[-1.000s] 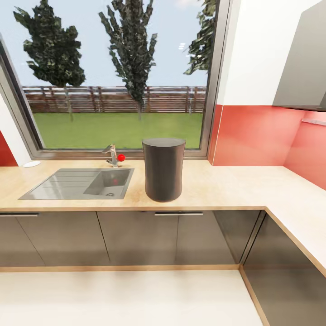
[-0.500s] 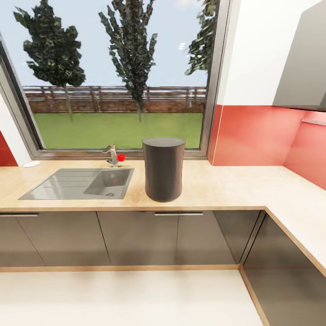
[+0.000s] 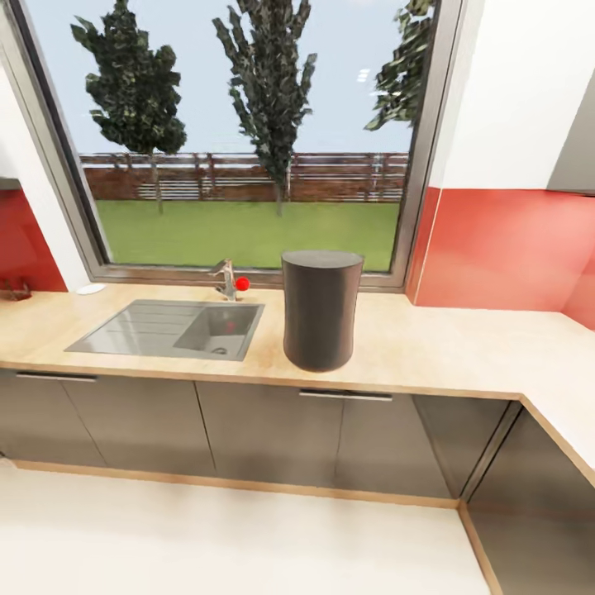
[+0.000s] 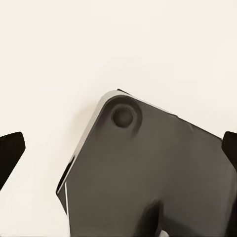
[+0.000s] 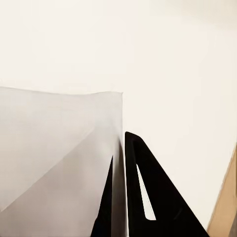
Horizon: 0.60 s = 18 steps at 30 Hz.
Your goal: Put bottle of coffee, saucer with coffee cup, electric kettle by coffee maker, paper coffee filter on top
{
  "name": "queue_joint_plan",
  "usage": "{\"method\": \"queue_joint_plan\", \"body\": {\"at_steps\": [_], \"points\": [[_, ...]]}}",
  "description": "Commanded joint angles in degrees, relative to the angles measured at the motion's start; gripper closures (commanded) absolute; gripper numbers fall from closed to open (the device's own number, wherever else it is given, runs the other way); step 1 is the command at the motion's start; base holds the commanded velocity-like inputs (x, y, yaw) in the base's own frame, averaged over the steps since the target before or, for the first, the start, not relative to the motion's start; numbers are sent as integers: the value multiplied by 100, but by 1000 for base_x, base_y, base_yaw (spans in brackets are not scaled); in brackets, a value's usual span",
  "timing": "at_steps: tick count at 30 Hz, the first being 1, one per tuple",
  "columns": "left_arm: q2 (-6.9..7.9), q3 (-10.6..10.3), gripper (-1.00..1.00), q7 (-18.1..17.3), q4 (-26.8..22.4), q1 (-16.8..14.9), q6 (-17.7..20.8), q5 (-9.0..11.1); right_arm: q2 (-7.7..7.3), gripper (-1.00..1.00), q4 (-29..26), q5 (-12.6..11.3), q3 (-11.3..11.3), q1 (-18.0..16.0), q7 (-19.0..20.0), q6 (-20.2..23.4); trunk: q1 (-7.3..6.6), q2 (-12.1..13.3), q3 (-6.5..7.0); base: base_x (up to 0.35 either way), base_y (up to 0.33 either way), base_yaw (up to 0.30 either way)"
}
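Observation:
The coffee maker (image 3: pixel 321 310), a tall dark grey cylinder, stands on the light wood kitchen countertop (image 3: pixel 438 347) just right of the sink, its top bare. A small flat white disc, probably the saucer (image 3: pixel 91 288), lies on the counter by the window's left corner. In the right wrist view my right gripper (image 5: pixel 121 153) is shut on a white paper coffee filter (image 5: pixel 59 148), a thin folded sheet pinched between the black fingers (image 5: pixel 143 173). My left gripper (image 4: pixel 121 145) is open with nothing in it, its fingertips (image 4: pixel 11 147) far apart over the pale floor.
A steel sink (image 3: pixel 157 324) with a tap (image 3: pixel 225 279) is set into the counter left of the coffee maker. The counter turns a corner at the right (image 3: pixel 570 421). Grey cabinet fronts (image 3: pixel 264 430) run below. Pale floor (image 3: pixel 231 545) lies in front.
The whole head view has shifted to the right, so the camera moved. The coffee maker and the other things stay where they were on the counter.

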Motion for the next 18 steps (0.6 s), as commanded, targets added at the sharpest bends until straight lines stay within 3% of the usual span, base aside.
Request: {"method": "queue_joint_plan", "body": {"at_steps": [1,11,18], "points": [[0,-9,-100,-38,-7,2,-9,61,-4,100,19,1,-49,-8,26,-30,5,-12,-17,137,-119,227],[-9,-9,-100,-33,-7,2,-9,61,-4,100,17,1,-49,-8,18,-30,5,-12,-76,136,-121,227],[-9,-9,-100,-38,-5,2,-16,61,-4,100,17,1,-49,-8,17,-28,5,-12,-117,32,-97,231]]}}
